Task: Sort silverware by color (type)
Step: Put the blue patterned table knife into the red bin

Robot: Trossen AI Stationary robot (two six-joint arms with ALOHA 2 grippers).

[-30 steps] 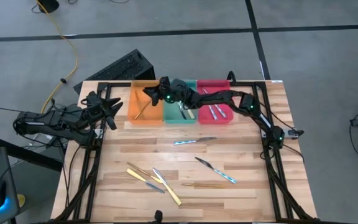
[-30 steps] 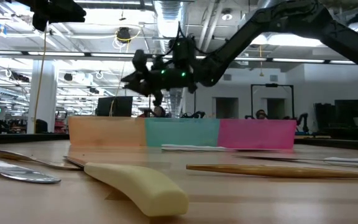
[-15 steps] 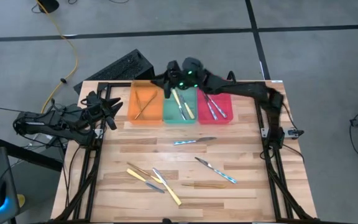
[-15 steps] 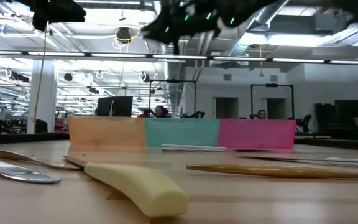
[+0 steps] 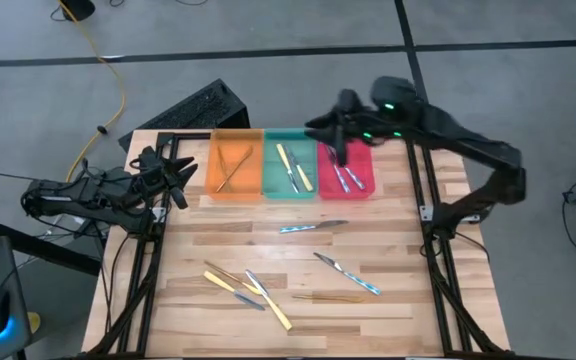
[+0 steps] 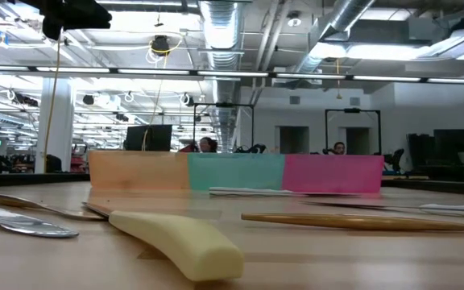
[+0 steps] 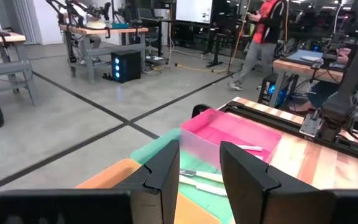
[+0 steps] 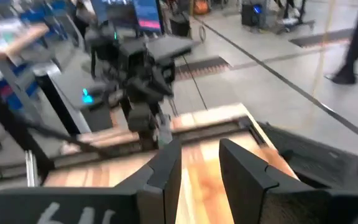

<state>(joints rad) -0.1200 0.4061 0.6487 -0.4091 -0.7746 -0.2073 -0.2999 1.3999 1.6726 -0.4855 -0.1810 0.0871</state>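
Silver-and-blue silverware (image 5: pixel 313 227) is lying crosswise on the counter (image 5: pixel 388 250), nearer the right end effector (image 5: pixel 330 137), which is being held empty, slightly parted, above the red tray (image 5: pixel 366 190)

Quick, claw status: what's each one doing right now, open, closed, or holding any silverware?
Left claw: open, empty, parked at the table's left edge.
Right claw: open, empty, raised over the red tray.

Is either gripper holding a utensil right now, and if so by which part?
Nothing is held. The right gripper is open and empty above the red tray; the left gripper is open and empty just inside the table's left edge.
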